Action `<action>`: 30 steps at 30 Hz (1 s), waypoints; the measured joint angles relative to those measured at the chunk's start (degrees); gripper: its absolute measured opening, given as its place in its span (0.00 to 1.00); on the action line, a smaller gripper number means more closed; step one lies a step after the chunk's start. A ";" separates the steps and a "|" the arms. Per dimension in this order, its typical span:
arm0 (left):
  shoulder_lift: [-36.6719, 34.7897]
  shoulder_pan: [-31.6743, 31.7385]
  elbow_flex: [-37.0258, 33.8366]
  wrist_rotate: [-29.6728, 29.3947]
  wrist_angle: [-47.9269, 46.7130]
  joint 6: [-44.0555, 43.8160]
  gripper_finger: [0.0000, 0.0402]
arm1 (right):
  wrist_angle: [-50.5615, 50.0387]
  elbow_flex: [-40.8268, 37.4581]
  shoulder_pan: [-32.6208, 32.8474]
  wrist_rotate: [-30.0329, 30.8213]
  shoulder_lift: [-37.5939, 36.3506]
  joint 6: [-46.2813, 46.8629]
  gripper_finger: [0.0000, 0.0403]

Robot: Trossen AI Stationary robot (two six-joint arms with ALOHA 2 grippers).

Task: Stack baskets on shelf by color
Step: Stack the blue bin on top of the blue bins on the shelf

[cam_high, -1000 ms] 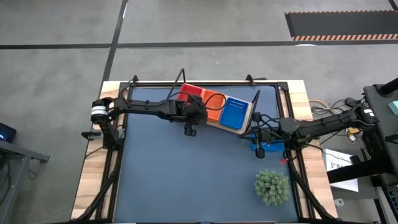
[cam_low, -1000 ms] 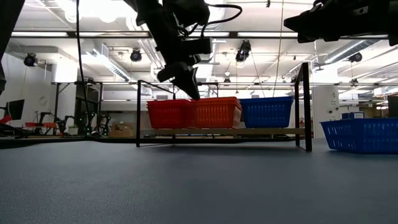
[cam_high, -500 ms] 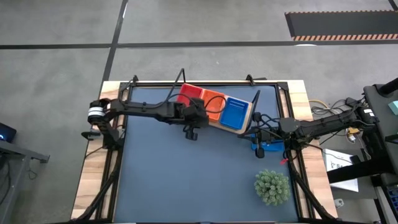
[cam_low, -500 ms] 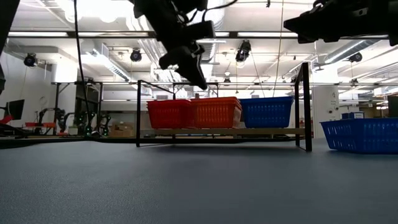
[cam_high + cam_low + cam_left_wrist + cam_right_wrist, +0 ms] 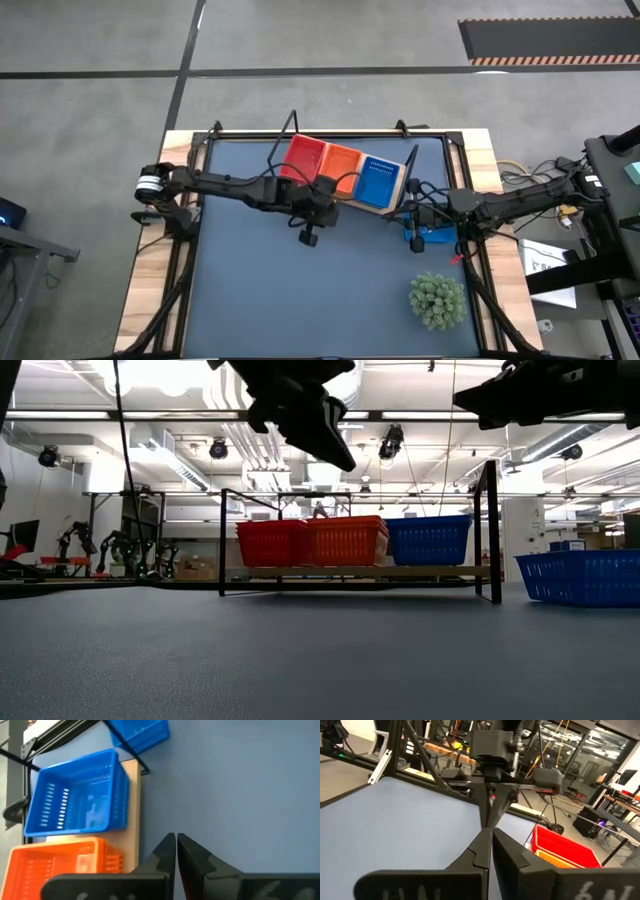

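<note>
Left gripper [image 5: 176,851]: fingers pressed together, holding nothing, above bare tabletop [image 5: 300,290] just in front of the shelf [image 5: 392,205]; arm stretched across from the table's left edge. Right gripper [image 5: 490,845]: fingers together, empty, poised over a blue basket [image 5: 428,238] beside the shelf's right end. On shelf: red basket [image 5: 304,156], orange basket [image 5: 343,163], blue basket [image 5: 377,181], side by side. No legible writing.

Arms: two slim black jointed arms, matte, with black cables looped along them
Left arm [image 5: 230,186]: carried a silver-white ring at its base joint
Right arm [image 5: 520,203]: had thin red and yellow wiring showing near its base
Left gripper [image 5: 176,845]: had two dark, tapered, wedge-shaped fingers
Right gripper [image 5: 489,842]: had matching dark angular fingers
</note>
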 joint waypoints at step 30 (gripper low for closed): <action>-14.45 -4.41 -17.45 -0.46 25.69 -0.45 0.00 | -2.17 7.58 10.09 -3.00 5.74 0.54 0.02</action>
